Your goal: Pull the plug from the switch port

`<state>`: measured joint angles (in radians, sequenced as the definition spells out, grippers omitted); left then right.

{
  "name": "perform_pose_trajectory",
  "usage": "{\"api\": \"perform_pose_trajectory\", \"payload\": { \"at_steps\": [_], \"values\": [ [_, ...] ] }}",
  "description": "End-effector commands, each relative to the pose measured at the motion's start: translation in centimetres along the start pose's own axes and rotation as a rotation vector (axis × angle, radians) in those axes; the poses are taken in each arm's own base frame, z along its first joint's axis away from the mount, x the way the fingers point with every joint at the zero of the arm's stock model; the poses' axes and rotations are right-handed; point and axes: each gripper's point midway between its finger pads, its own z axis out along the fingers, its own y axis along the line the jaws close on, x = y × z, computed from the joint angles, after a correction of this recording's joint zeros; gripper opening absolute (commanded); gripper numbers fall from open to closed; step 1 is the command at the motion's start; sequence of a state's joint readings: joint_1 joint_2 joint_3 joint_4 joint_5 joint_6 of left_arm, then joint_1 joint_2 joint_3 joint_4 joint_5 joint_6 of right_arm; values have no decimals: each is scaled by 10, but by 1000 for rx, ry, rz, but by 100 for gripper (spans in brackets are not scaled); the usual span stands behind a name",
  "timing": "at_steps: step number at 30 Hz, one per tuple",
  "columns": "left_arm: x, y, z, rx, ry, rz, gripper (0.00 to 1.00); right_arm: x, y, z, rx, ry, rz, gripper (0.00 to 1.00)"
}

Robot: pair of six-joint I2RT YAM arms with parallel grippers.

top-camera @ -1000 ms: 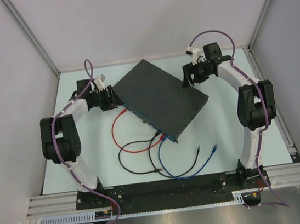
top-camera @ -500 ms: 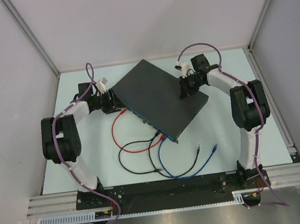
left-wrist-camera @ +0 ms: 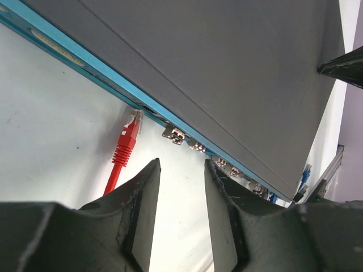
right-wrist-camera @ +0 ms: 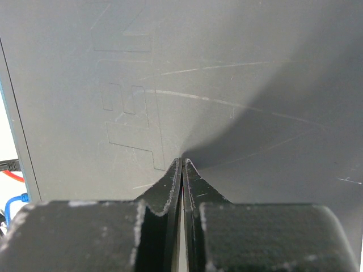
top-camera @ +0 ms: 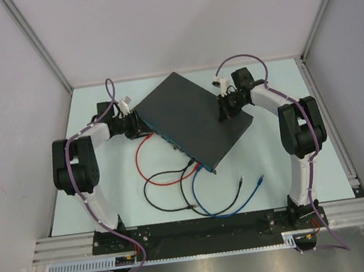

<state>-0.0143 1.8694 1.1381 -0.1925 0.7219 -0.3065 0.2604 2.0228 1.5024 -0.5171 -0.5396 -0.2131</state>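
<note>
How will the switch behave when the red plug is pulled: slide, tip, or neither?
The switch is wide and flat, so it probably will not tip. On the smooth table it could slide toward the pull. The shut right gripper appears to rest its tips on the switch's top, which would likely pin it.

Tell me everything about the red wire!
The red wire is thin and rubbery-looking. It has a ribbed red plug with a clear tip pushed into a socket on the blue edge of the switch. From there it curves loosely across the pale table. The left gripper, open, sits near the plug, not touching.
</note>
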Motion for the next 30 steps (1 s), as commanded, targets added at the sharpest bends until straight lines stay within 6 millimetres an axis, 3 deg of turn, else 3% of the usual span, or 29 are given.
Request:
{"api": "perform_pose_trajectory", "payload": {
  "at_steps": [1,22,30],
  "values": [
    [-2,-7,8,54,5,11,42,28,-8,15,35,81,21,4],
    [-11,-5,22,72,18,12,42,31,-13,18,53,88,19,4],
    [-12,6,29,25,20,-9,42,31,-16,19,69,90,18,4]
  ]
}}
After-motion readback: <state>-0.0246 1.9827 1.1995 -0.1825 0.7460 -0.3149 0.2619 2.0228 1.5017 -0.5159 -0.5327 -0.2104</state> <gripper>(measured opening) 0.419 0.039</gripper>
